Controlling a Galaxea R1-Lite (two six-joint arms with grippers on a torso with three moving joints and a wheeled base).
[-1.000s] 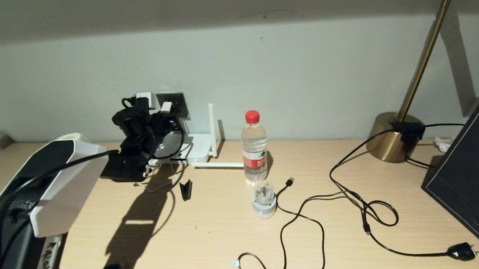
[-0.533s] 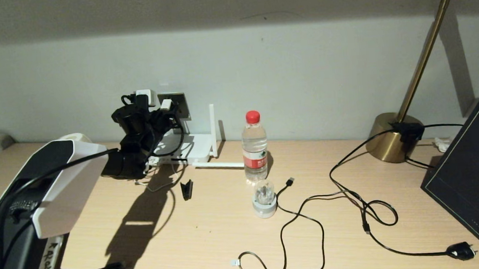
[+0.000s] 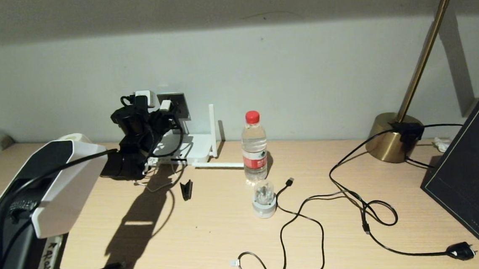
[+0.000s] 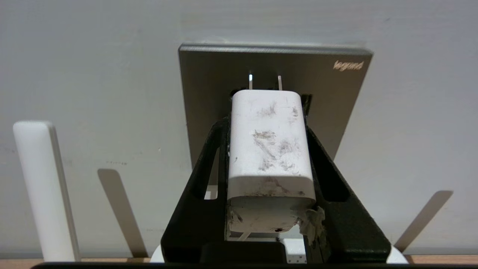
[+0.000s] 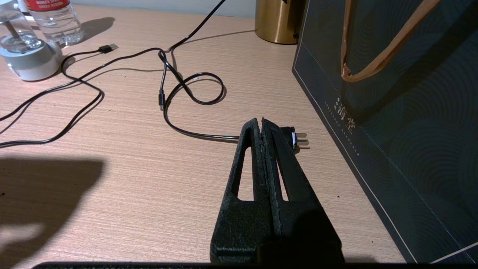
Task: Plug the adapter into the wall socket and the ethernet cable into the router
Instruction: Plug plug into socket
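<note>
**Adapter presented to the wall socket, prongs short of the plate**

Left end effector (image 4: pixel 270 157) is being kept clamped on the adapter (image 4: pixel 269 142), its two black fingers (image 4: pixel 201 179) pressing the white body from either side, the jaws standing narrow around it. In the left wrist view, two metal prongs are being pointed at the grey wall socket (image 4: pixel 209 93); they appear just short of the plate, and whether their tips are touching it cannot be told. In the head view the same end effector (image 3: pixel 166 108) is being held against the wall, above the router (image 3: pixel 198 148), whose one raised antenna (image 3: pixel 212 128) is standing beside the socket (image 3: pixel 180 102).

Risks, as judged: the pin holes are being hidden behind the adapter body, so alignment is not being confirmed; a small offset would be driving the prongs onto bare plate, tilting the adapter within the grip or letting it slide back between the fingers. The thin white cord, hanging below the wrist, could be snagging on the router.

Pose: the left arm is being extended forward and upward from the bench (image 3: pixel 213 246), the wrist roughly level and facing the wall. The right end effector (image 5: pixel 263 127) is resting fully closed and empty, low over the bench beside a black plug (image 5: pixel 295 136) and a dark bag (image 5: pixel 392 112). The ethernet cable cannot be identified with certainty.
</note>
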